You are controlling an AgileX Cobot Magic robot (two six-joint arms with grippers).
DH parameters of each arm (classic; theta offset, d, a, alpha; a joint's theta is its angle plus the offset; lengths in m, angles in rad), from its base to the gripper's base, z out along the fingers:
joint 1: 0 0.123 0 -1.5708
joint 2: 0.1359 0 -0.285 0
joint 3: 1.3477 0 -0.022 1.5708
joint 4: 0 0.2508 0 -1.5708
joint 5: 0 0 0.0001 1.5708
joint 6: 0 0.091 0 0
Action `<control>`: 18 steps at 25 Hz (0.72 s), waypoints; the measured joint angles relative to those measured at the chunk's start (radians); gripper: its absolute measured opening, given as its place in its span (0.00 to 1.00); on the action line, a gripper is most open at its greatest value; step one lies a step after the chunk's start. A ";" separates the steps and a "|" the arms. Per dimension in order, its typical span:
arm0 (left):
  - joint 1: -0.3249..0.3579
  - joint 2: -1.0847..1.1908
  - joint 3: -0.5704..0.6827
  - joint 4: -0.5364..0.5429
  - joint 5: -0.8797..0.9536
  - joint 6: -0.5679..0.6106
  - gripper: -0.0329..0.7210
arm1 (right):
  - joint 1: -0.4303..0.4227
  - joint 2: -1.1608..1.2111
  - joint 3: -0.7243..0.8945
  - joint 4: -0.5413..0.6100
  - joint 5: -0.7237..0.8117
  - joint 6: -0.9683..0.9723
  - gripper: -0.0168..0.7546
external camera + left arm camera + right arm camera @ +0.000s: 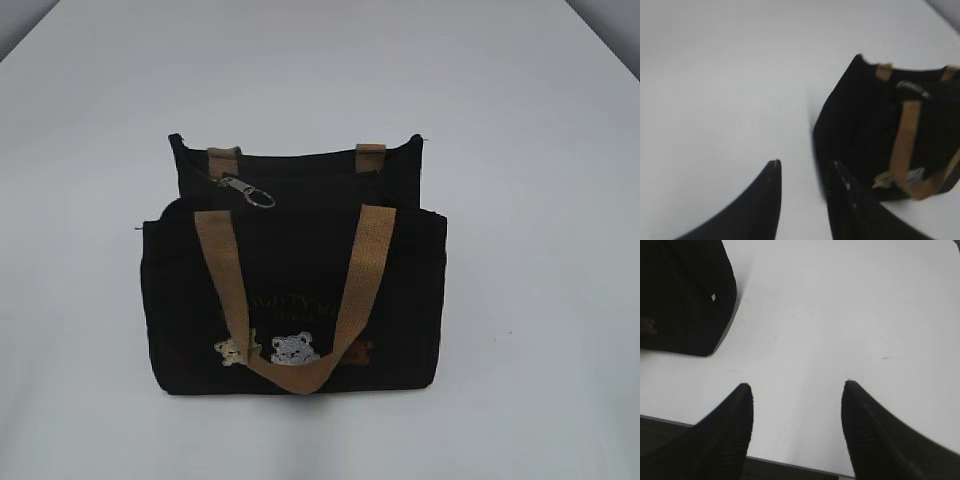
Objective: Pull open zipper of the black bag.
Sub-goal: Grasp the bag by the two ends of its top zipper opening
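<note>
The black bag stands upright in the middle of the white table, its tan front handle hanging down over the embroidered bears. The zipper runs along the top, and its silver clasp-and-ring pull lies at the top left. Neither gripper shows in the exterior view. In the left wrist view my left gripper is open and empty above the table, with the bag ahead to its right. My right gripper is open wide and empty near the table's front edge; the bag's corner is at the upper left.
The white table stretches bare all round the bag. Its front edge shows just below my right gripper's fingers, with dark floor beyond.
</note>
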State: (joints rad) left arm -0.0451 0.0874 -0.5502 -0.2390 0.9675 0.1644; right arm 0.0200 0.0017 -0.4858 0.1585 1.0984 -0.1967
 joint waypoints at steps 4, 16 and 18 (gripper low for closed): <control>-0.001 0.183 -0.008 -0.196 -0.186 0.003 0.36 | 0.010 0.072 0.000 0.000 0.000 0.000 0.59; -0.014 1.011 -0.179 -0.751 -0.161 0.434 0.50 | 0.166 0.466 -0.063 0.044 -0.185 -0.027 0.59; -0.033 1.124 -0.243 -0.767 -0.130 0.438 0.50 | 0.169 0.544 -0.086 0.094 -0.248 -0.079 0.59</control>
State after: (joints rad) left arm -0.0783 1.2113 -0.7936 -1.0063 0.8378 0.6024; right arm 0.1890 0.5456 -0.5715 0.2521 0.8508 -0.2754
